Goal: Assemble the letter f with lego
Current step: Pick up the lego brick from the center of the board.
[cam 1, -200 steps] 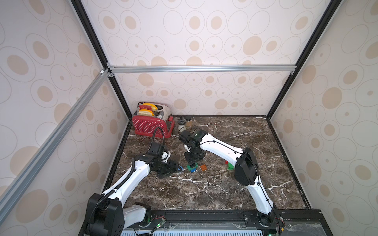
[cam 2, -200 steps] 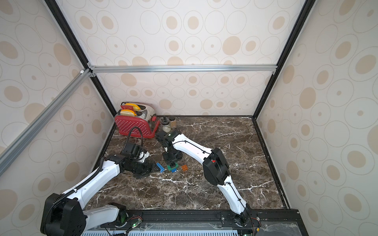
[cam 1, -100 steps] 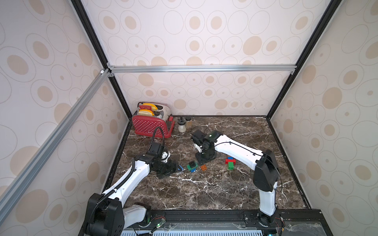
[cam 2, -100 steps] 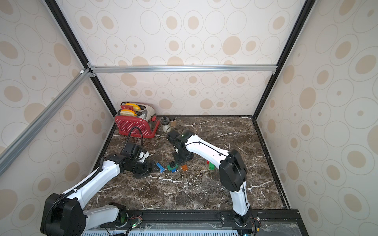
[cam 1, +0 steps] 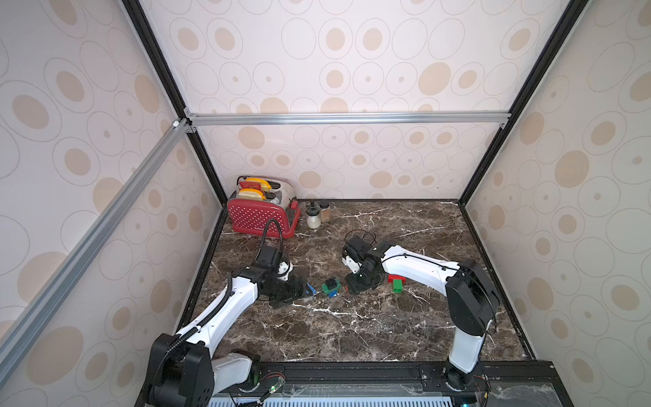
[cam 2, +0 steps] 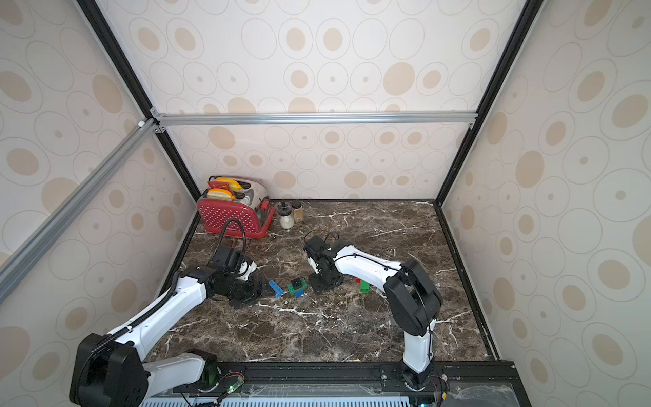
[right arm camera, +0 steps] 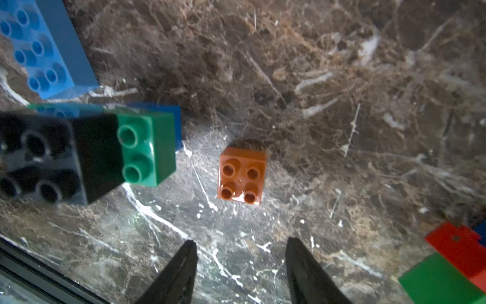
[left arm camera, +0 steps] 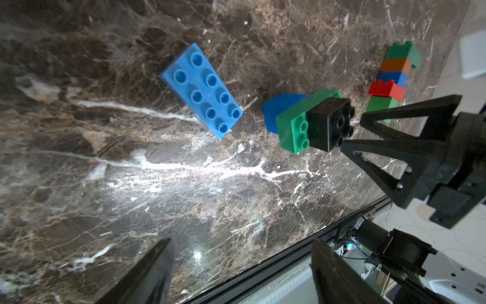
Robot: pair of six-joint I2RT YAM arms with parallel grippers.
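Note:
A lego stack, black on green on blue [left arm camera: 313, 123], stands mid-table in both top views [cam 1: 331, 287] [cam 2: 297, 287]. A flat blue oblong brick [left arm camera: 201, 90] lies just left of it. My left gripper [left arm camera: 242, 244] is open and empty, above the table left of that blue brick [cam 1: 310, 289]. My right gripper [right arm camera: 240, 242] is open with nothing between its fingers, hovering right of the stack [cam 1: 359, 283]. An orange square brick [right arm camera: 240, 175] lies studs up just ahead of its fingertips. A joined row of green, orange, blue and red bricks [left arm camera: 391, 76] lies further right [cam 1: 397, 282].
A red dotted toaster [cam 1: 262, 215] with toast stands at the back left corner, two small jars [cam 1: 312, 218] beside it. Patterned walls close three sides. A black rail [cam 1: 352, 370] runs along the table's front edge.
My right gripper has moved right, from over the stack to above the orange brick. The left arm has stayed still.

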